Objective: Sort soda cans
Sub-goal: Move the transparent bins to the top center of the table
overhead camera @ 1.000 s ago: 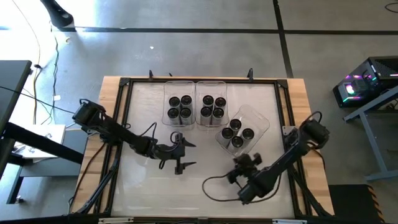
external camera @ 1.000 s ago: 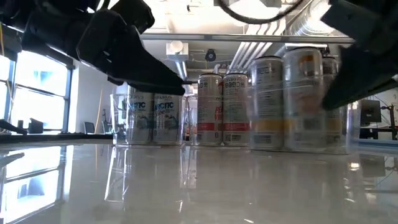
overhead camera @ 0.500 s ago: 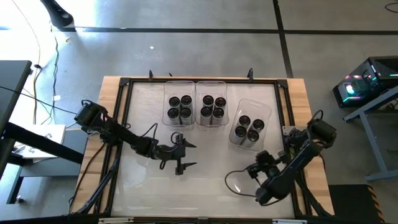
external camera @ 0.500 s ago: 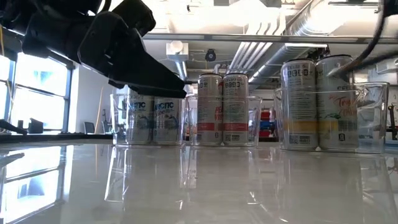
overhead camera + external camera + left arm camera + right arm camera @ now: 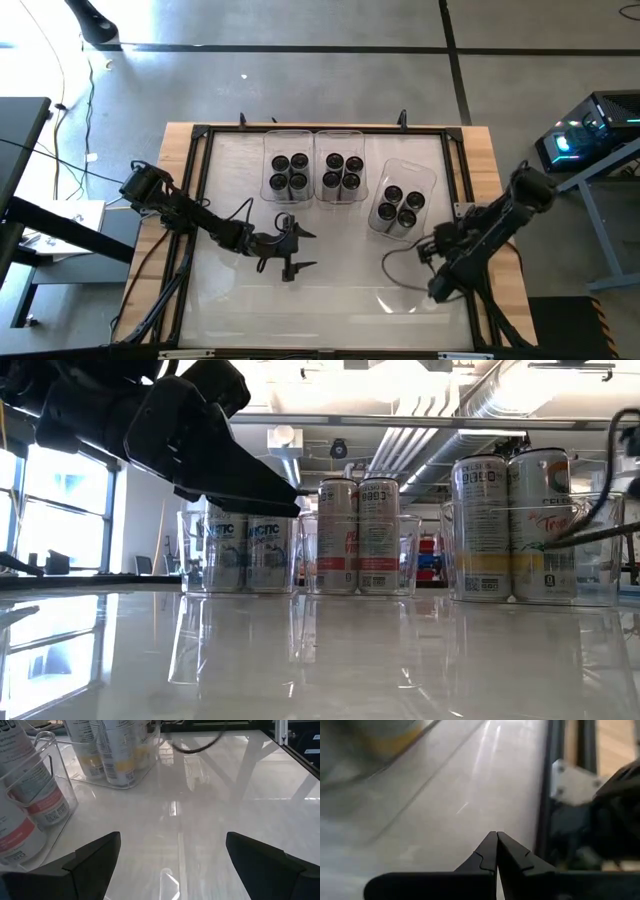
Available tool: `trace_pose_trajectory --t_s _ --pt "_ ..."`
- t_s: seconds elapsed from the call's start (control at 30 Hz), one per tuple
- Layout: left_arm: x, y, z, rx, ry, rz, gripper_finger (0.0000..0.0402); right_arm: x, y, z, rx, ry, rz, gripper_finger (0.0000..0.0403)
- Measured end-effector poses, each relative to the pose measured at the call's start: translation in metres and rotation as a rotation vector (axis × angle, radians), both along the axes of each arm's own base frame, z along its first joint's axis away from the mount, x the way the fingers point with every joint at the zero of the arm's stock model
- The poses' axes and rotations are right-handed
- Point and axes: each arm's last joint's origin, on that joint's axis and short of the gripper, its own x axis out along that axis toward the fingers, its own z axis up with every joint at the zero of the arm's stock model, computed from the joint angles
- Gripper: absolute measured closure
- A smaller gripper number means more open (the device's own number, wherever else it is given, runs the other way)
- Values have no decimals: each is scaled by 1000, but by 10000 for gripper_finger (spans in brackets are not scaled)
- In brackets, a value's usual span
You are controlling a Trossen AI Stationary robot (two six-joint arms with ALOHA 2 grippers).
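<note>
1. You are working in a lab or industrial workshop, not a home: the floor (image 5: pixel 300 90) around the rig is bare grey concrete crossed by dark lines.
2. Your tabletop (image 5: pixel 240 300) is a white sheet in a black frame on a wooden bench, with two dark robot arms mounted at its sides.
3. In the low view, exposed silver ducts (image 5: pixel 500 400) and pipes run along an open ceiling, and tall windows (image 5: pixel 60 510) stand at one side.
4. A computer case with coloured lights (image 5: pixel 580 140) sits on the floor beside the rig, and loose cables (image 5: pixel 70 110) trail over the floor.
</note>
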Motion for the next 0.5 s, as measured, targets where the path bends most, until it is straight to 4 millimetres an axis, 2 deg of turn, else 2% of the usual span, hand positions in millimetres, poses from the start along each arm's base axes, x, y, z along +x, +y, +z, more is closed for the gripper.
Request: trace_pose_trajectory --t_s 0.07,0.2,0.5 --pt "0 0 0 -2 0 -3 46 -1 -12 -2 -18 -8 -13 403" --pt "0 -1 1 -8 -2 -16 46 5 -15 4 -55 -56 48 403" --pt "1 -1 3 4 -26 -27 46 14 -27 5 -92 -90 34 403"
